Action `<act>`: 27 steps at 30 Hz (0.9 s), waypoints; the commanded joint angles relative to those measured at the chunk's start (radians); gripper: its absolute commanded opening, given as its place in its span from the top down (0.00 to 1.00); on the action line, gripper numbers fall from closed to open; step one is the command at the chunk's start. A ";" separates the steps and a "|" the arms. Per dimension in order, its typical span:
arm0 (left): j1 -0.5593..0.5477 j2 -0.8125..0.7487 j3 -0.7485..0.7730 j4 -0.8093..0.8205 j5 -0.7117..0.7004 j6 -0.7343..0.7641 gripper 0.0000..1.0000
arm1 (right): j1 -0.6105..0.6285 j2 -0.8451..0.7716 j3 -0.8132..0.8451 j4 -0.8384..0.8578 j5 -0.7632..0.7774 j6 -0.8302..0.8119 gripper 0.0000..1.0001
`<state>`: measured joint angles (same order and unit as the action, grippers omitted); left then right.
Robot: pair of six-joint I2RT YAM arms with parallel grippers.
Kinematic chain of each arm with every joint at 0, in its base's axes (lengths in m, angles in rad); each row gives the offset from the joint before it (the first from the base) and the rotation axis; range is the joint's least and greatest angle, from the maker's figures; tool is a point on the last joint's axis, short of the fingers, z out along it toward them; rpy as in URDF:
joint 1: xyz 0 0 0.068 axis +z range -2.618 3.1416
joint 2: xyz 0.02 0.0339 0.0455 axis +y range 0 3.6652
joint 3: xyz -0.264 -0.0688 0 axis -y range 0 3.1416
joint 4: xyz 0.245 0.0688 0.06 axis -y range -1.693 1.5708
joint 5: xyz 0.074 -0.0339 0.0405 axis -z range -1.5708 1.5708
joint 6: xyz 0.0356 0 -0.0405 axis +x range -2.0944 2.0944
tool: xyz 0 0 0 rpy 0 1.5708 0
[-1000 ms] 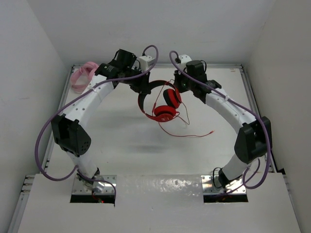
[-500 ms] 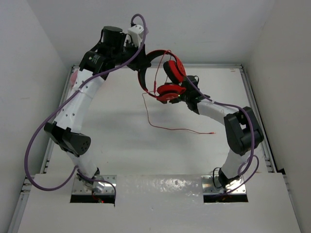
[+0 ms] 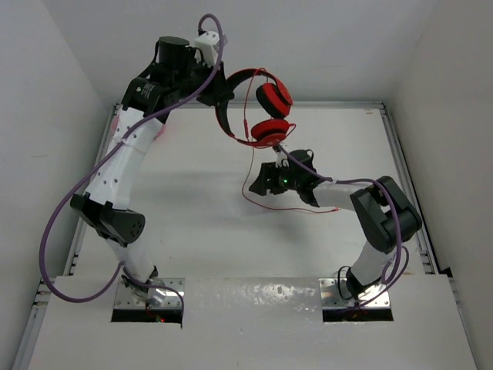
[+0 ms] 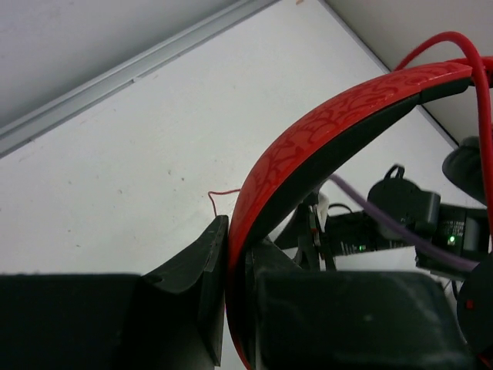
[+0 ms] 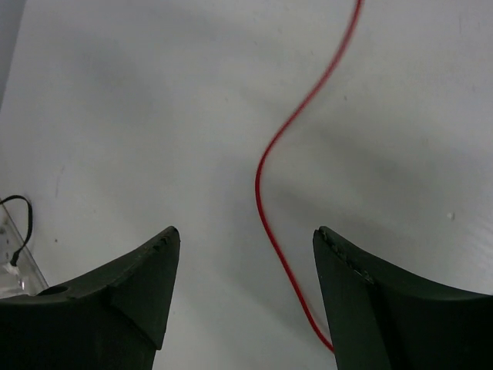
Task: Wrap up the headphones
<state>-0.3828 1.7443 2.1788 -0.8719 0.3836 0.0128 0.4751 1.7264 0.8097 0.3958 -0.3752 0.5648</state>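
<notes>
Two pincers show: the left pincer (image 4: 235,260) is clamped on the black-and-red headband of the red over-ear headphones (image 3: 271,100), held aloft at far centre. The right pincer (image 5: 246,239) gapes wide and empty, low over the white surface (image 3: 177,208), straddling the thin red cable (image 5: 258,189).

left gripper (image 4: 236,266) pinches the headphones (image 4: 339,116) by the red headband (image 4: 285,166) above the table (image 4: 115,162).
</notes>
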 commanded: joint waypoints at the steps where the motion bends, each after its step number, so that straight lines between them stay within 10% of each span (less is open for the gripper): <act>1: 0.024 0.006 0.088 0.074 -0.026 -0.092 1.00 | 0.008 -0.028 -0.055 0.115 0.039 0.029 0.31; 22: 0.041 0.027 0.161 0.103 -0.043 -0.148 1.00 | 0.149 0.309 0.239 0.147 0.527 0.191 0.29; 27: 0.051 0.031 0.164 0.108 -0.032 -0.166 1.00 | 0.149 0.367 0.273 0.149 0.579 0.253 0.50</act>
<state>-0.3504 1.7878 2.2902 -0.8497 0.3264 -0.0937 0.6224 2.0716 1.0435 0.5011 0.1440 0.7616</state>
